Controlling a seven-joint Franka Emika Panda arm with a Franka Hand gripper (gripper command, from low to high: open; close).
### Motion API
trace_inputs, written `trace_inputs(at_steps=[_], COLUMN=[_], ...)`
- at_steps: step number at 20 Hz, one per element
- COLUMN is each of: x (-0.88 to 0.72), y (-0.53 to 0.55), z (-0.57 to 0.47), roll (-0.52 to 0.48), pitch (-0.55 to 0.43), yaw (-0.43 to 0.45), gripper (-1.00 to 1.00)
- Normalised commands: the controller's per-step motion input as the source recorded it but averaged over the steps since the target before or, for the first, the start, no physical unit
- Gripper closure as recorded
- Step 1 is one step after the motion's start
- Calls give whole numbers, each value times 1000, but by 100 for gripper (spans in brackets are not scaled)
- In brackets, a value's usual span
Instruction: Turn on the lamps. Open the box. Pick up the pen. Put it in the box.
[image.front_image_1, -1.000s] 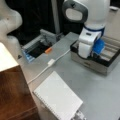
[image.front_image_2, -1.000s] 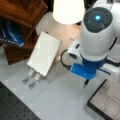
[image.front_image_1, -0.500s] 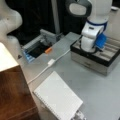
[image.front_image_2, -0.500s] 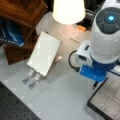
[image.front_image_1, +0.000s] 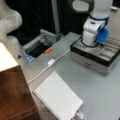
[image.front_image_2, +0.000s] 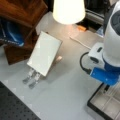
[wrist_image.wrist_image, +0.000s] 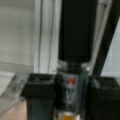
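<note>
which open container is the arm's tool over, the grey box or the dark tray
The grey box, at a front view's right, its compartments exposed. The dark tray lies apart, left.

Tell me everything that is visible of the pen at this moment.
The pen shows in the wrist view, and its dark end also in a front view. It is a slim cylinder with a black upper body, a greyish clear middle section bearing a small red mark, and an amber part at the lower end. It stands upright, clamped between the two black fingers of the gripper, which touch it on both sides. Pale compartment walls of the open box lie behind it.
</note>
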Motion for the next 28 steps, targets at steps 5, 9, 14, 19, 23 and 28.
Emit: trace_inputs(at_steps=[5, 9, 14, 19, 23, 28], x=[220, 212, 183, 124, 79, 74], y=[262, 237, 259, 270, 242, 178], z=[17, -46, -93, -76, -38, -59], roll=[11, 10, 0, -41, -80, -113], pitch=[124, 105, 78, 71, 64, 37], yaw=[-222, -199, -180, -169, -148, -127], gripper=[100, 100, 100, 100, 100, 100])
